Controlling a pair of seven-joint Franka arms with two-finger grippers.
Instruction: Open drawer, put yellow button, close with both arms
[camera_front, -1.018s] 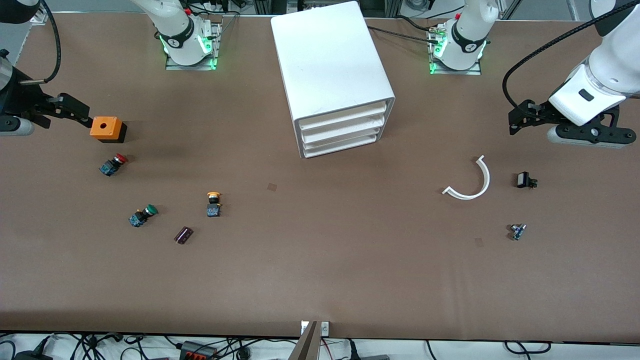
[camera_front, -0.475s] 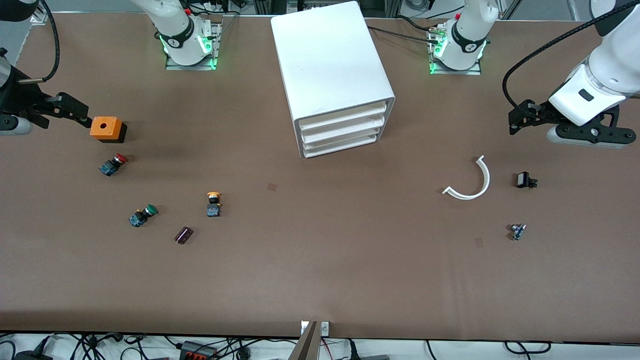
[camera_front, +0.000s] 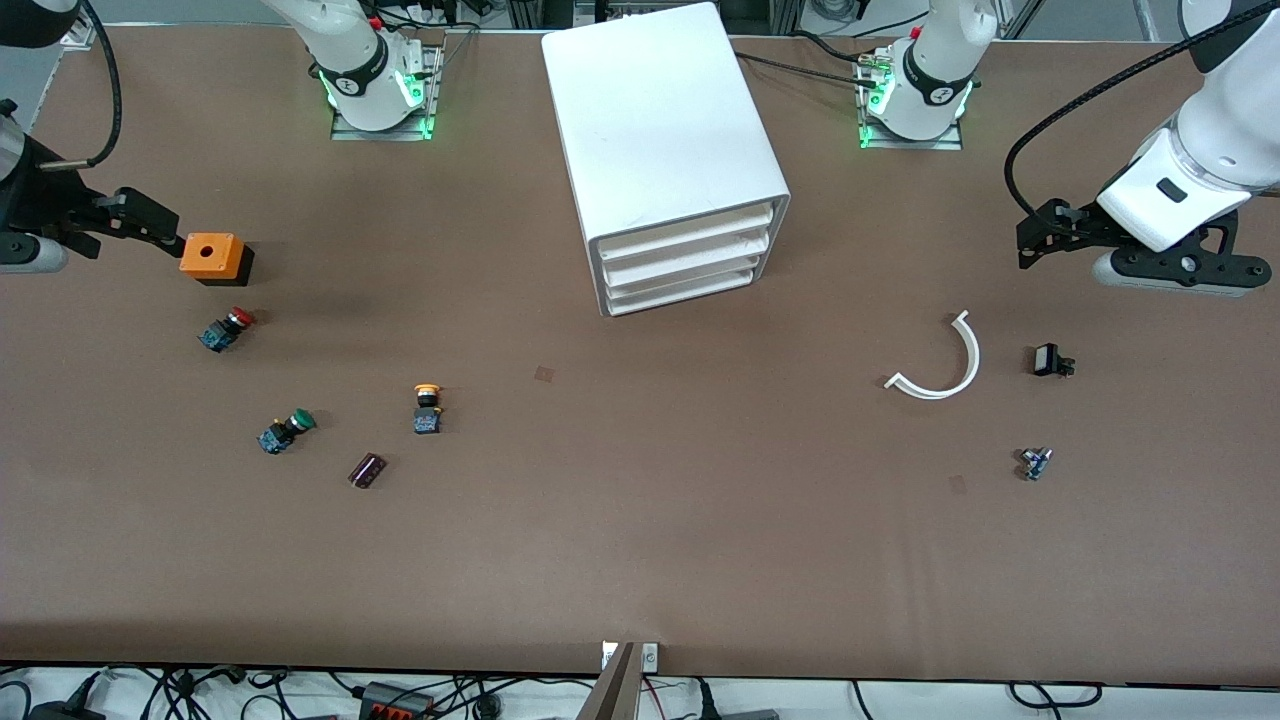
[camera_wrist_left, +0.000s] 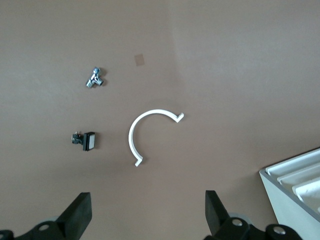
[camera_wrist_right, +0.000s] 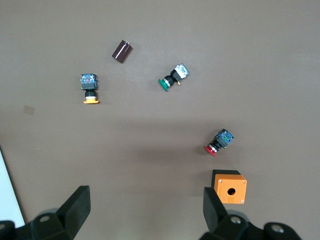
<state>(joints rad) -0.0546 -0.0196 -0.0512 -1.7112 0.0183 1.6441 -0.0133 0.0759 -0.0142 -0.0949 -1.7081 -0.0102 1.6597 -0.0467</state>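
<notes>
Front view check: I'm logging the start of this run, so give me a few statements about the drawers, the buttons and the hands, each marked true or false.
1. All three drawers of the cabinet are shut, the top drawer included. True.
2. The yellow button lies in the top drawer. False: it lies on the table, nearer the camera than the cabinet, toward the right arm's end.
3. The right hand holds the orange box. False: it is open and empty, beside the box.
4. The left hand is open and holds nothing. True.
5. The green button lies nearer the camera than the red button. True.
6. The white arc leans on the cabinet. False: it lies flat, apart from it, toward the left arm's end.
</notes>
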